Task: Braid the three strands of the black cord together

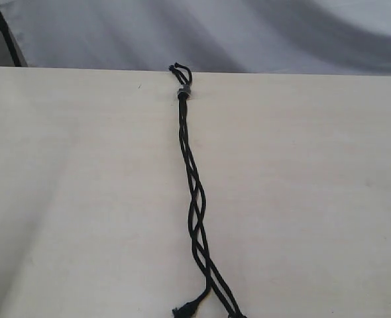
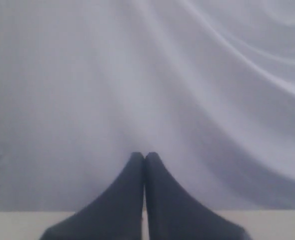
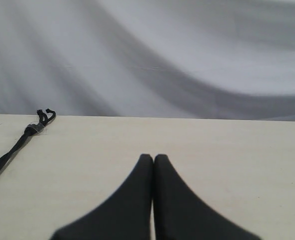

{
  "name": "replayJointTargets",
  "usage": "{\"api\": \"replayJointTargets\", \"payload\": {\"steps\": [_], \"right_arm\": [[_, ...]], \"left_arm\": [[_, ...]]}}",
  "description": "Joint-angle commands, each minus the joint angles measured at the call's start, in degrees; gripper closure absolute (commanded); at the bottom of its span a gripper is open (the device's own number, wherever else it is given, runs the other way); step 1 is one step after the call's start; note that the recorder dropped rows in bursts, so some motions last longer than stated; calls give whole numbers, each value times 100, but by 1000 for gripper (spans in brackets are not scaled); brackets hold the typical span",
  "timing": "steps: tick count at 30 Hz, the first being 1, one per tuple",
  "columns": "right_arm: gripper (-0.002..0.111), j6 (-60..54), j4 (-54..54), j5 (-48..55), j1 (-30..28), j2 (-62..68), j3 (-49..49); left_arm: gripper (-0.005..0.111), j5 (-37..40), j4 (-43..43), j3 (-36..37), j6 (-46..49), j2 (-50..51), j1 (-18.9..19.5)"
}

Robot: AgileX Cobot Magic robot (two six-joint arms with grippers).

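The black cord [image 1: 194, 199] runs down the middle of the pale table from its knot with small loops and a greyish band [image 1: 182, 91] at the far edge. Its three strands [image 1: 198, 218] cross over each other in loose loops down to frayed tips [image 1: 184, 310] at the near edge. In the right wrist view the knot end of the cord [image 3: 35, 127] lies well off to one side of my right gripper [image 3: 153, 157], which is shut and empty above the table. My left gripper [image 2: 145, 155] is shut on nothing and faces the grey cloth. Neither gripper appears in the exterior view.
The pale wooden table [image 1: 315, 199] fills most of the exterior view. A grey draped cloth [image 1: 248, 33] hangs behind its far edge. A dark pole [image 1: 6, 36] runs down at the far left corner.
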Motion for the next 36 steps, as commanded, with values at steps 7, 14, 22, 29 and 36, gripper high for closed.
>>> {"api": "replayJointTargets", "payload": {"steps": [7,14,22,29,36], "right_arm": [[108,15,-26,5,-38,-37,16],[108,15,-26,5,-38,-37,16],[108,15,-26,5,-38,-37,16],[108,15,-26,5,-38,-37,16],[108,15,-26,5,-38,-37,16]], "left_arm": [[107,2721,355,41,329,-2340,2439],[107,3443,333,41,211,-2503,3049],[107,4758,1935,41,-1040,-2963,3038],[107,5068,2261,41,-1707,-2963,3038],[107,5437,2775,41,-2533,-2963,3038]]}}
